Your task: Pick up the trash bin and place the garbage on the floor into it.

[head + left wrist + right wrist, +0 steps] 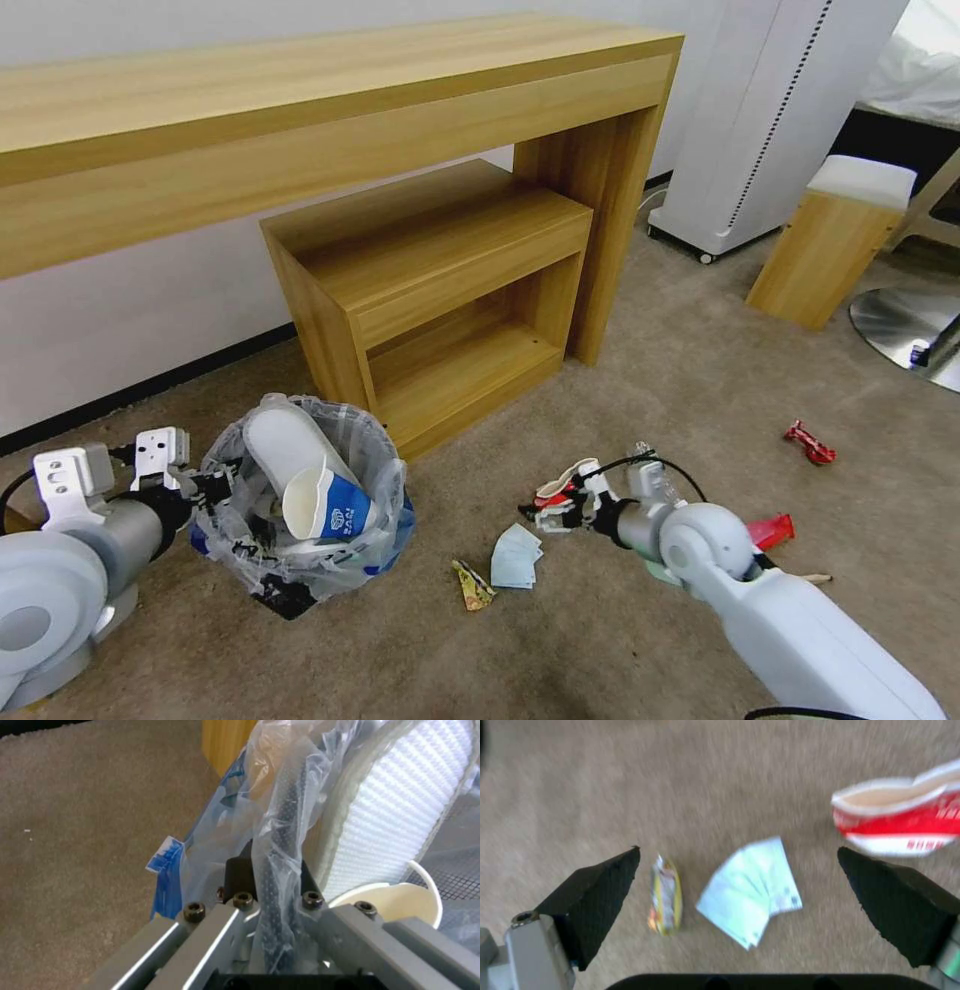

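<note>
— Carpet everywhere, tan and littered (pixel 650 390), with a wooden desk (pixel 330 110) across the top of the head view. How far along are you, do you think?

— Partway, by the look of it. Your trash bin (pixel 300 520) sits at lower left of the head view, its bag already holding a white slipper (pixel 285 445) and a blue-white paper cup (pixel 325 505). Your left gripper (pixel 277 885) is clamped on the bin's rim through the crinkly liner (the wrist view shows both pads pressed to it).

— And what's left?

— Quite a bit. At lower centre lie a pale blue mask (pixel 517 556) and a yellow wrapper (pixel 472 585), just beside each other. The crushed red-white bowl (pixel 905 817) is near them, and a red wrapper (pixel 810 443) rests well apart at right. Another red scrap (pixel 772 530) peeks from behind your right arm.

— The right gripper?

— Your right gripper (pixel 737 885) hangs above the mask with its jaws spread wide, holding nothing. I'd judge the mask or the wrapper is the piece in hand.
</note>
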Available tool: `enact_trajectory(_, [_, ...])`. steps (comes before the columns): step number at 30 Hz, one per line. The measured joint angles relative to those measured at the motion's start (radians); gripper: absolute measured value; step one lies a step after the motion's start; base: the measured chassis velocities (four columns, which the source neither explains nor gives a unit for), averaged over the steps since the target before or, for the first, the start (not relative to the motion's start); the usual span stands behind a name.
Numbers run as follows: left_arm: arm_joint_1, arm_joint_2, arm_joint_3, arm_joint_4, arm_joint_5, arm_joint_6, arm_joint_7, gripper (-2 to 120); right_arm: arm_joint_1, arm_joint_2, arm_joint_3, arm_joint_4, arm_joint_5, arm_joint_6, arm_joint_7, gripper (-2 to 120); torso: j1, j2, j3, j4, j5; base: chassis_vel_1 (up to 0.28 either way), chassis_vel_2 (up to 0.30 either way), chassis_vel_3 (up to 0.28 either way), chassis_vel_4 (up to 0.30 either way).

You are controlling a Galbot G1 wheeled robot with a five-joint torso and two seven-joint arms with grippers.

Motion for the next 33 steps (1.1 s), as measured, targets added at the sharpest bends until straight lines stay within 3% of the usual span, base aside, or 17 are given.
enact_trajectory(13, [0.0,-0.011,0.008,-0.011,0.005,0.0,-0.001,1,0.02,0.037,-0.021,-0.153,-0.139,-0.033,-0.074,100,0.0,0.0,0.0,-0.0001,0.0,0.0,0.0,0.0,0.0])
enact_trajectory(22, [0.005,-0.014,0.007,-0.015,0.009,0.0,-0.001,1,0.064,0.104,-0.022,-0.288,-0.27,0.066,-0.216,100,0.0,0.0,0.0,-0.0001,0.0,0.0,0.0,0.0,0.0])
enact_trajectory(33, [0.002,-0.016,0.009,-0.005,0.015,0.0,0.002,1,0.108,0.15,-0.051,-0.339,-0.315,0.107,-0.297,100,0.0,0.0,0.0,-0.0001,0.0,0.0,0.0,0.0,0.0])
